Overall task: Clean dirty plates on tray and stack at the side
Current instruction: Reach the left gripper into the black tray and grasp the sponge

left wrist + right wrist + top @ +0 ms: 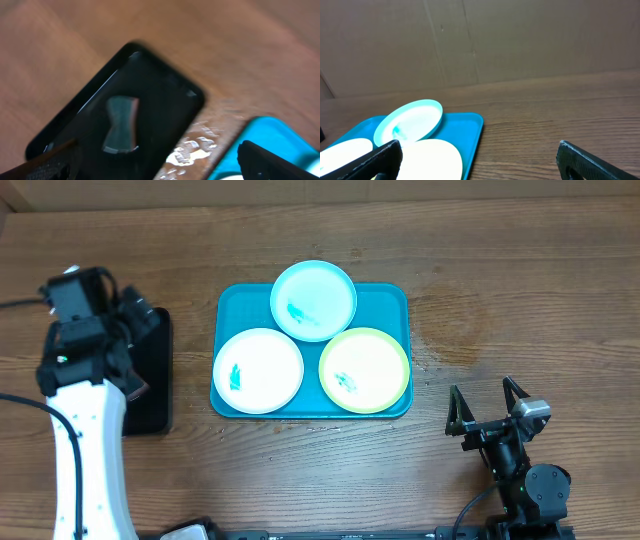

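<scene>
White left arm (85,455), black cables; right arm (524,476) black, perhaps grey-capped.

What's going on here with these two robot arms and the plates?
Nothing is being handled at the moment. A white plate, a pale blue plate and a yellow-green plate, each with teal smears, lie on the turquoise tray. The left hand hangs open over the black tray, where a small grey piece lies. The right hand is open and empty over the table, to the right of the plates.
</scene>
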